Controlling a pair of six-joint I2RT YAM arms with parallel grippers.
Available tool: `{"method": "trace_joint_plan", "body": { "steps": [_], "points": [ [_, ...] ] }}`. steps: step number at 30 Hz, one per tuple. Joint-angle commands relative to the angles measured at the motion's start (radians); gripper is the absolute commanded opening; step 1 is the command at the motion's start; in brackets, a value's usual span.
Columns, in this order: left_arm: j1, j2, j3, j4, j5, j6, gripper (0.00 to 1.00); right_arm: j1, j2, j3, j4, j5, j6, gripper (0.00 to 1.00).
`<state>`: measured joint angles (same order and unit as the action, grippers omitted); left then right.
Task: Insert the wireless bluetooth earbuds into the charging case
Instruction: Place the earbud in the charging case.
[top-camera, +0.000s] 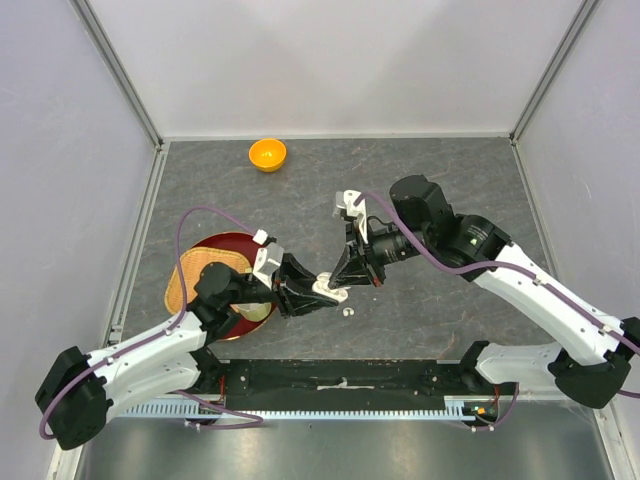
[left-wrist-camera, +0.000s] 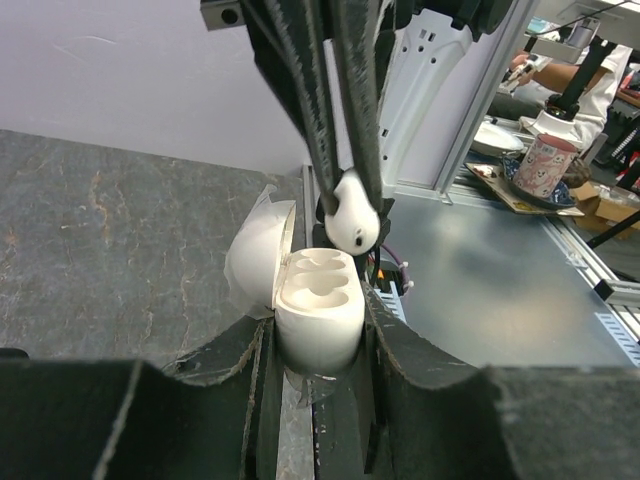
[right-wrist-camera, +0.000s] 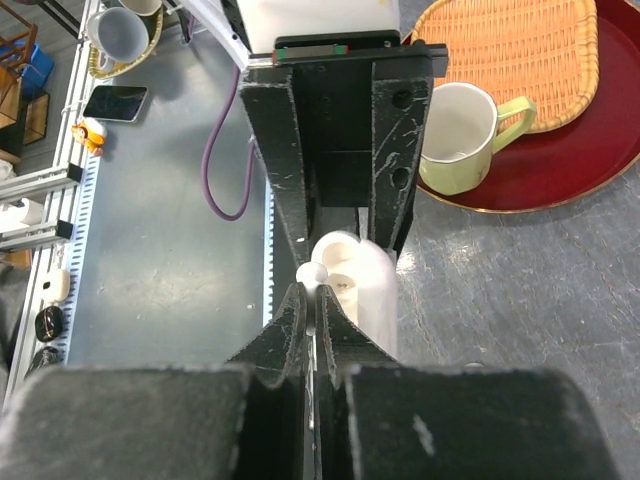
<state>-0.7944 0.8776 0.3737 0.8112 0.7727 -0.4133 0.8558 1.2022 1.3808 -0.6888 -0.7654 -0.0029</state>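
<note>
The white charging case (left-wrist-camera: 318, 312) stands with its lid (left-wrist-camera: 255, 258) swung open and both sockets empty. My left gripper (left-wrist-camera: 318, 352) is shut on the case's lower body. My right gripper (right-wrist-camera: 314, 300) is shut on a white earbud (right-wrist-camera: 313, 272), which hangs just above the case's rim (right-wrist-camera: 368, 270), by the far socket. In the left wrist view that earbud (left-wrist-camera: 352, 220) is pinched between the right fingers (left-wrist-camera: 312, 110). In the top view the left gripper (top-camera: 312, 293) and the right gripper (top-camera: 343, 281) meet over the table's centre. Another white earbud (top-camera: 348, 312) lies on the table just below them.
A red tray (top-camera: 205, 250) at the left carries a woven basket (right-wrist-camera: 510, 50) and a pale green mug (right-wrist-camera: 455, 150). An orange bowl (top-camera: 267, 154) sits near the back wall. A metal rail (top-camera: 340, 385) runs along the near table edge.
</note>
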Motion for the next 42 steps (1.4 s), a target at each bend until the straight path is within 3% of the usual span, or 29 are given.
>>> {"method": "trace_joint_plan", "body": {
  "steps": [1,14,22,31,42],
  "points": [
    [-0.011,0.001,0.045,0.054,0.028,-0.027,0.02,0.008,0.023,-0.009,0.067,0.003,0.0,0.06],
    [-0.016,-0.003,0.037,0.082,0.007,-0.035,0.02,0.025,0.053,-0.02,0.069,0.018,-0.008,0.06],
    [-0.019,-0.028,0.034,0.103,-0.059,0.005,0.02,0.04,0.069,-0.02,-0.003,0.127,-0.022,0.1],
    [-0.017,-0.04,0.021,0.108,-0.093,0.008,0.02,0.049,0.054,0.0,0.009,0.181,0.001,0.43],
    [-0.017,-0.088,-0.016,0.026,-0.162,0.036,0.02,0.049,-0.067,-0.032,0.207,0.371,0.118,0.5]
  ]
}}
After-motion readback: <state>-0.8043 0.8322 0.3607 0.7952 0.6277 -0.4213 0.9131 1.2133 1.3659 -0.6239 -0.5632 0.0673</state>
